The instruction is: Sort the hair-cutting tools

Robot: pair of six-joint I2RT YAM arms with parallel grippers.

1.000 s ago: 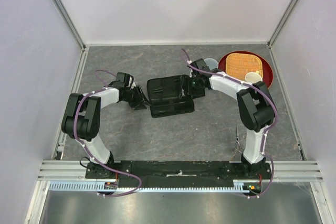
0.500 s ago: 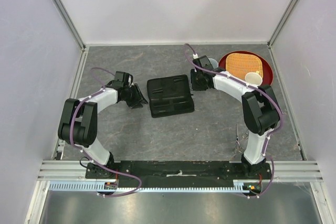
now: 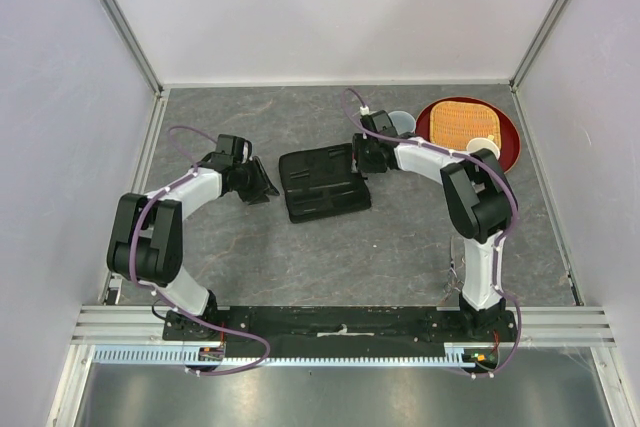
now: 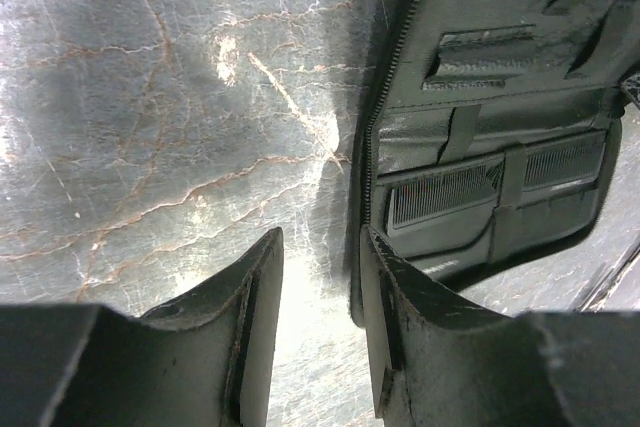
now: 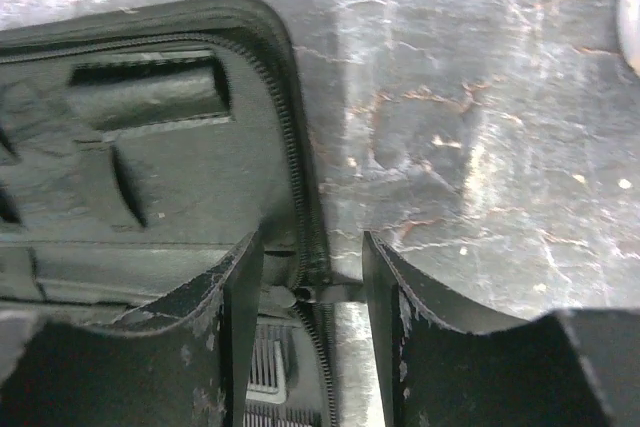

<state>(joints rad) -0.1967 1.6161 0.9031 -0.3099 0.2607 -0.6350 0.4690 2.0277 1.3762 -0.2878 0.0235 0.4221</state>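
A flat black folding case (image 3: 322,182) lies open in the middle of the table. My left gripper (image 3: 268,187) is open and empty, low over the table just left of the case (image 4: 500,67). Two black combs (image 4: 440,195) (image 4: 563,160) sit tucked under straps inside the case. My right gripper (image 3: 358,160) is open at the case's right edge (image 5: 150,167), its fingers either side of the zipper and its pull tab (image 5: 335,293). Comb teeth (image 5: 262,367) show below them. Thin silver scissors (image 3: 458,267) lie by the right arm's base.
A red round tray (image 3: 505,132) holding an orange mat and a white cup (image 3: 483,149) stands at the back right. A small clear cup (image 3: 402,120) sits beside it. Walls close in the table on three sides.
The case still lies flat open. My right gripper drew back to the case's right edge. My left gripper shifted slightly left.
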